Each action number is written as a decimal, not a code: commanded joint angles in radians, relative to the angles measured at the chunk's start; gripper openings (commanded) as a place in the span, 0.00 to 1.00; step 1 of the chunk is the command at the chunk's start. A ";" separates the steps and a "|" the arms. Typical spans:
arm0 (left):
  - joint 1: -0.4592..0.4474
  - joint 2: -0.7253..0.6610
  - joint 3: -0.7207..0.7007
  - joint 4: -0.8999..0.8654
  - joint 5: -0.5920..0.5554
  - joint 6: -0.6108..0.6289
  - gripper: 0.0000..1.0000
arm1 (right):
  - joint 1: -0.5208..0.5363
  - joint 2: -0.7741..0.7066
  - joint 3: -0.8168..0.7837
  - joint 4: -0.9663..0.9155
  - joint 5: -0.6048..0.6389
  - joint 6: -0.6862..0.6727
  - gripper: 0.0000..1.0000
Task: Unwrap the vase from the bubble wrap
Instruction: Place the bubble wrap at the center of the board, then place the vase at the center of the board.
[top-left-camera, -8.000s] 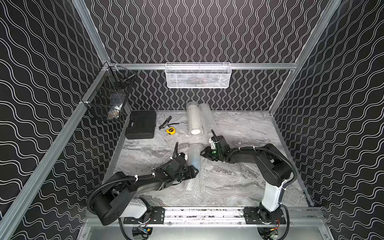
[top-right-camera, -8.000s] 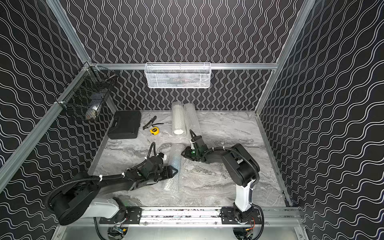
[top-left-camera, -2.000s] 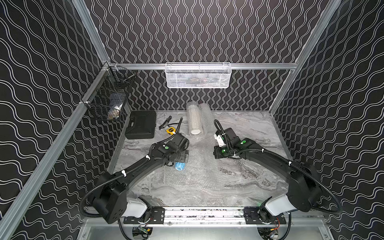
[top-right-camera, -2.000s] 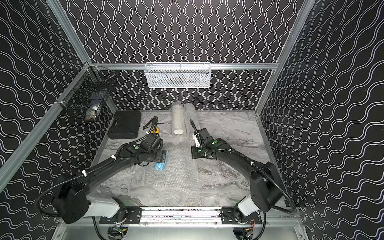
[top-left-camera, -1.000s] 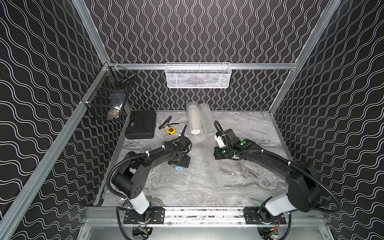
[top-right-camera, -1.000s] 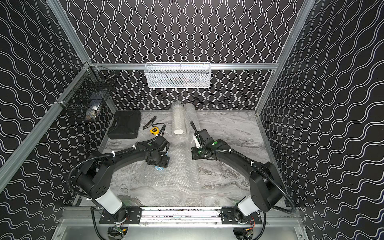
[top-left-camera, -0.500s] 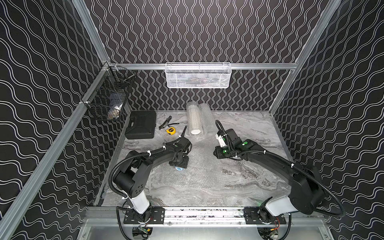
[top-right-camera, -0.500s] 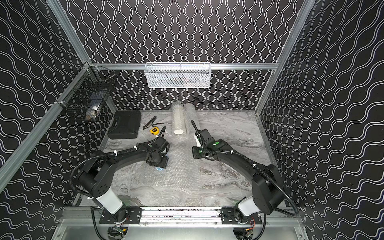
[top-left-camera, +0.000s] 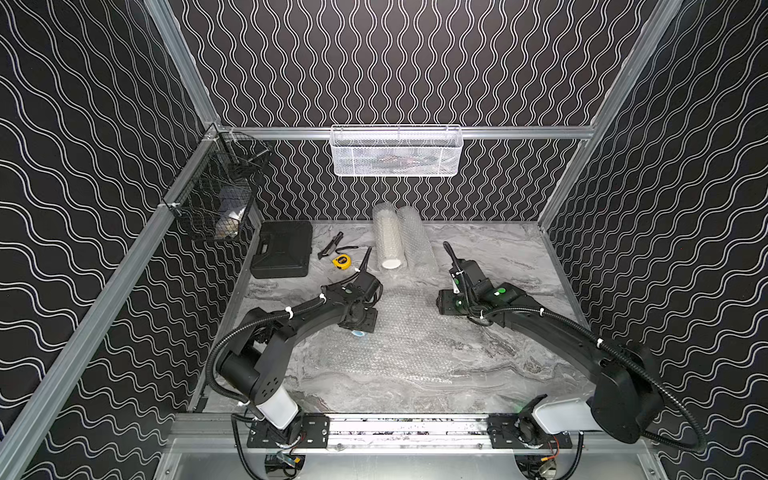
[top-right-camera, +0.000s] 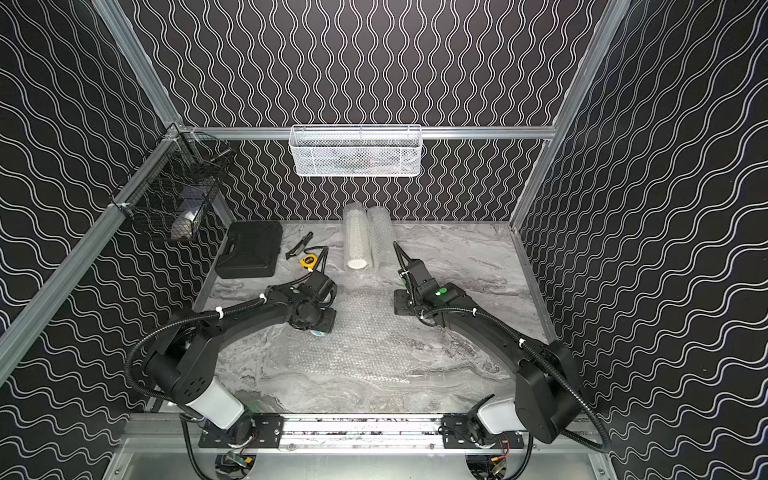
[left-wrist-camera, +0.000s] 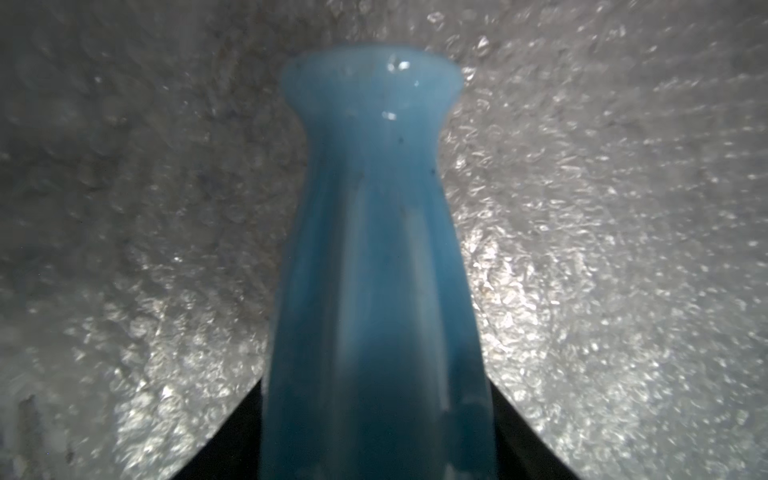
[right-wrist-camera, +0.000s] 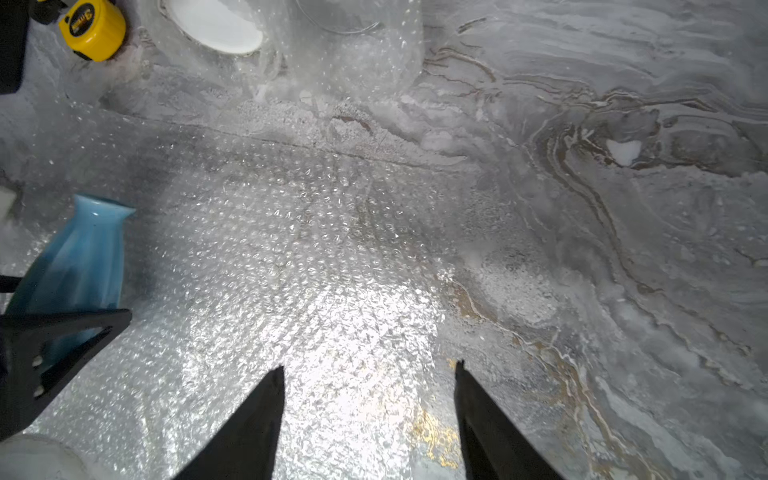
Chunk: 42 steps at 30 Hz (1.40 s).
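In both top views the clear, whitish bubble wrap sheet (top-left-camera: 411, 345) is lying spread flat on the grey marbled tabletop (top-left-camera: 498, 257). In the left wrist view the left gripper (left-wrist-camera: 374, 395) is pinching the bare, light-blue glazed vase (left-wrist-camera: 374, 208) over it. In the right wrist view the right gripper (right-wrist-camera: 370, 368) is hanging spread and empty, so the unwrapping looks done bar setting the vase down.

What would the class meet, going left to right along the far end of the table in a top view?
black case → yellow tape measure → bubble wrap roll with a white core → second bubble wrap roll
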 joint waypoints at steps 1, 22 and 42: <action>-0.002 -0.058 -0.007 0.074 0.032 0.023 0.48 | -0.018 -0.029 -0.026 0.079 -0.104 0.004 0.65; -0.121 -0.273 -0.156 0.582 0.508 -0.003 0.49 | -0.121 0.001 -0.091 0.594 -0.862 0.214 0.68; -0.155 -0.274 -0.150 0.581 0.528 0.006 0.49 | -0.122 0.047 -0.062 0.635 -0.917 0.230 0.38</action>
